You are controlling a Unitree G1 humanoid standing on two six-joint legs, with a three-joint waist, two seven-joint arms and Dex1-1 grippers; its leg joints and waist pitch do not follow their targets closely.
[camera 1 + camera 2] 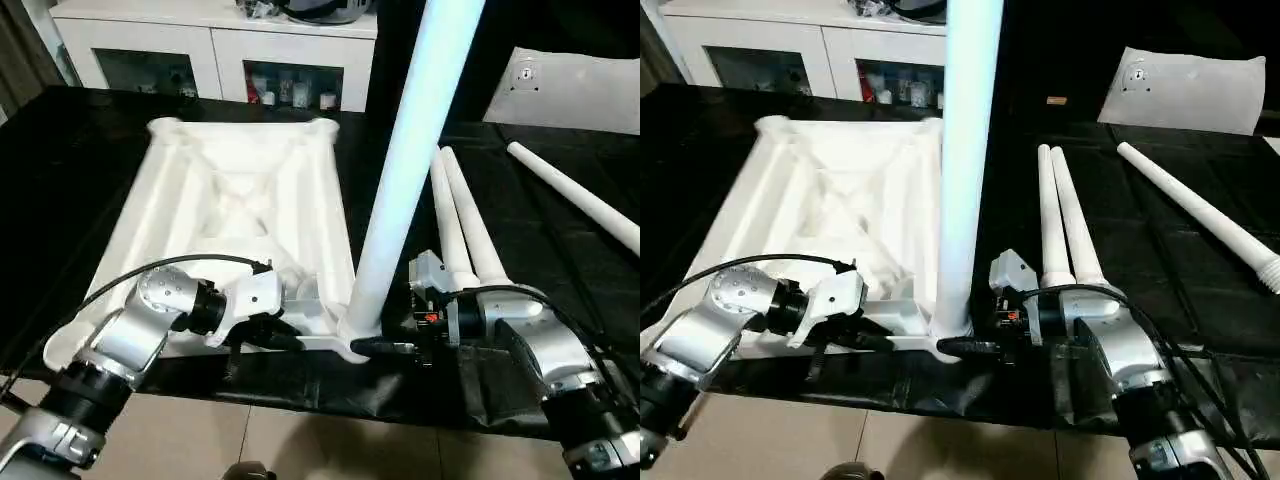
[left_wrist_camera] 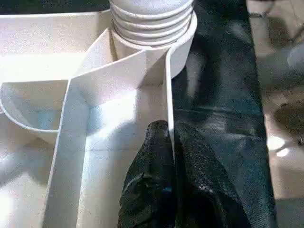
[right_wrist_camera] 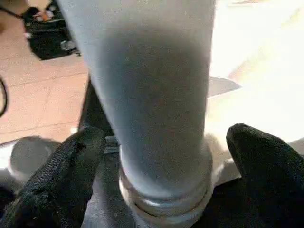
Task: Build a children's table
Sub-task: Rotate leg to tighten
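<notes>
One long white tapered plastic leg (image 1: 405, 170) stands upright in the upturned white ribbed tabletop's (image 1: 240, 200) near round corner socket (image 2: 183, 45). Left gripper (image 2: 171, 137) pinches the tabletop's rim; right gripper (image 3: 161, 156) is spread around the leg's base.

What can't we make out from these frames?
- Upright leg: its top is cut off by the head views' upper edge.
- Corner socket: how deeply the leg's thread sits is hidden inside it, left wrist view.
- Cabinet: items behind its glass are too small to identify.
</notes>
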